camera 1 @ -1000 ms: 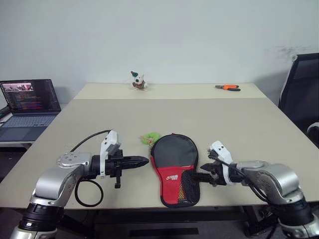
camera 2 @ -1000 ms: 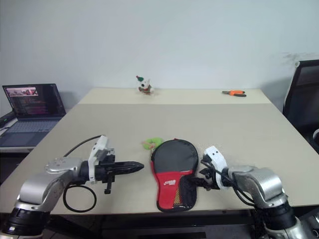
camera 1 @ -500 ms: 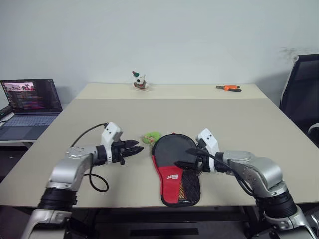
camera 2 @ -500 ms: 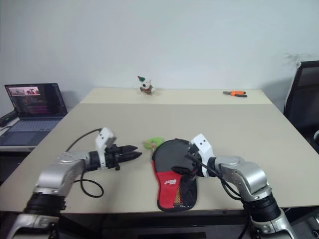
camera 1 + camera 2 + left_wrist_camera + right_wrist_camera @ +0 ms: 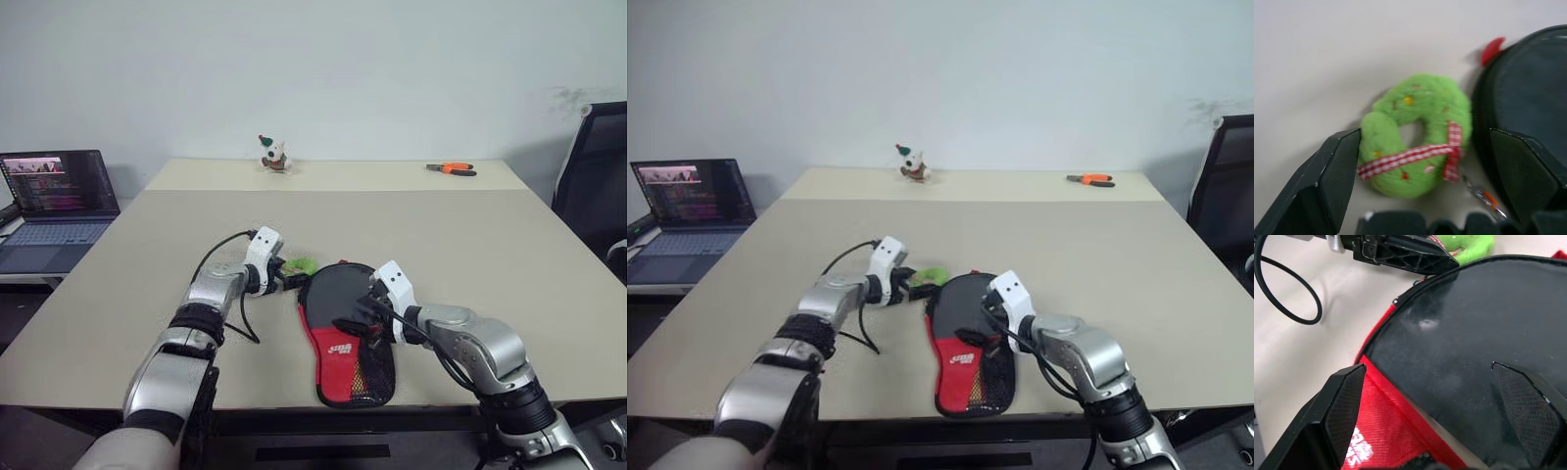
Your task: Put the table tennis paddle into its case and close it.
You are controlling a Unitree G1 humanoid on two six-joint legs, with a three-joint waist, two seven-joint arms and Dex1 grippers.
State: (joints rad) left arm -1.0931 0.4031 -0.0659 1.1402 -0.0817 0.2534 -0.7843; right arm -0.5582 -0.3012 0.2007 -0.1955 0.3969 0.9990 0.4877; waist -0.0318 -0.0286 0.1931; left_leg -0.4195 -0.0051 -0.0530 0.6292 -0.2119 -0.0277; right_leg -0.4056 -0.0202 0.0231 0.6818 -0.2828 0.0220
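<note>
The case (image 5: 345, 333) lies low in the centre of the head views, at the near edge of the beige table (image 5: 470, 235), round black end away from the robot and red logo panel and mesh pocket toward it; the table tennis paddle itself I cannot make out, so whether it sits inside cannot be told. The left gripper (image 5: 285, 277) reaches in from the left with jaws spread wide and nothing held, its fingers either side of a small green plush wreath (image 5: 1415, 134) with a red checked ribbon, just beside the case's rim; the right gripper (image 5: 355, 321) hovers over the case's black face, jaws likewise released. The step in hand looks like finding the zip pull; a red tab (image 5: 1492, 49) shows at the rim, and the wreath appears clipped there; next, probably, one claw pins the case while the other takes the pull.
</note>
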